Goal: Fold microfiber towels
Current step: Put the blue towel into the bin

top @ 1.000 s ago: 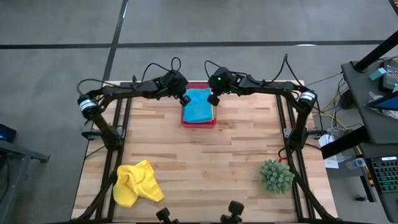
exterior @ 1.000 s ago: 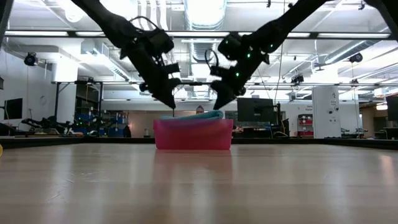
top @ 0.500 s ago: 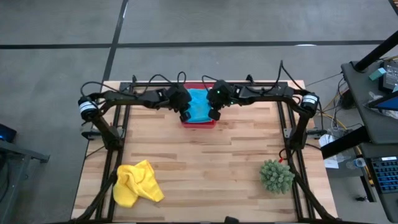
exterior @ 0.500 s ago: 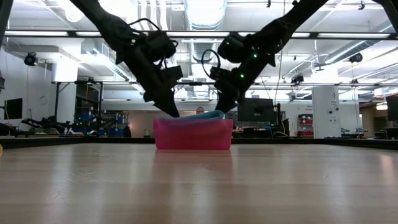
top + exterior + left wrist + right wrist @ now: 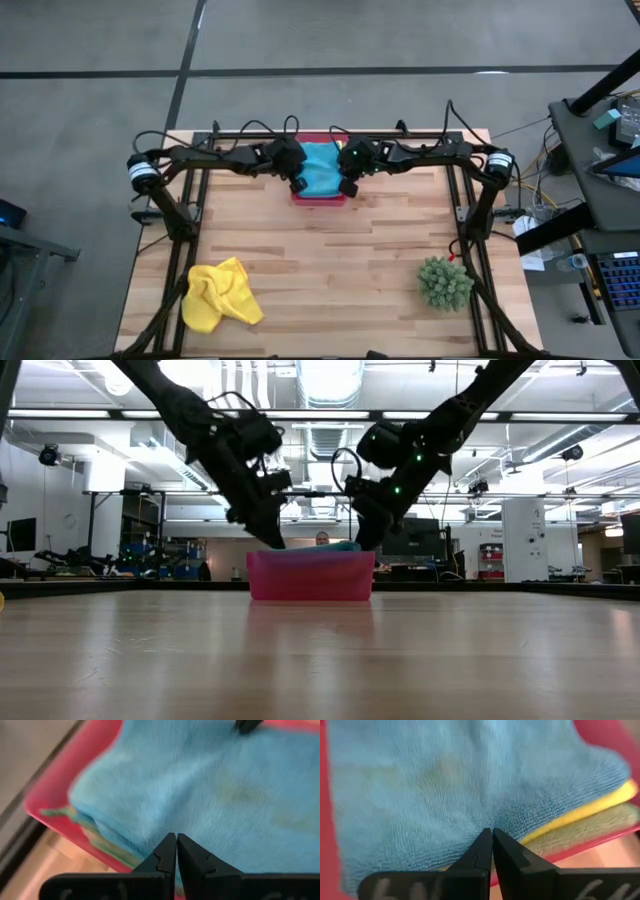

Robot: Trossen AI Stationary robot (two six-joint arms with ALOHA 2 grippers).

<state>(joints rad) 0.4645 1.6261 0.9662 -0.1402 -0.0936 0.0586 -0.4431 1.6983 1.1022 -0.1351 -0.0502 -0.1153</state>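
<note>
The turquoise blue towel (image 5: 320,168) lies folded on top of the stack in the pink tray (image 5: 319,197), which I see at about twelve o'clock on the wooden table (image 5: 330,260), near the far edge. Under it my right wrist camera shows the edge of a yellow towel (image 5: 590,810) and, lower still, a light green towel (image 5: 585,837); the left wrist camera catches only a thin greenish edge below the blue cloth (image 5: 200,795).

My left gripper (image 5: 297,184) sits at the stack's nine o'clock side, my right gripper (image 5: 346,184) at its three o'clock side, both low over the tray's near corners. On each, the two fingers are pressed together tip to tip with nothing between them, the tips resting against or just above the blue cloth; I can't say which. From the table-level camera both arms slant down to the tray (image 5: 310,576) from above.

A second yellow towel (image 5: 220,294) lies crumpled at about seven o'clock on the table, well apart from the tray. The spiky green plant (image 5: 444,282) stands at about four o'clock.
</note>
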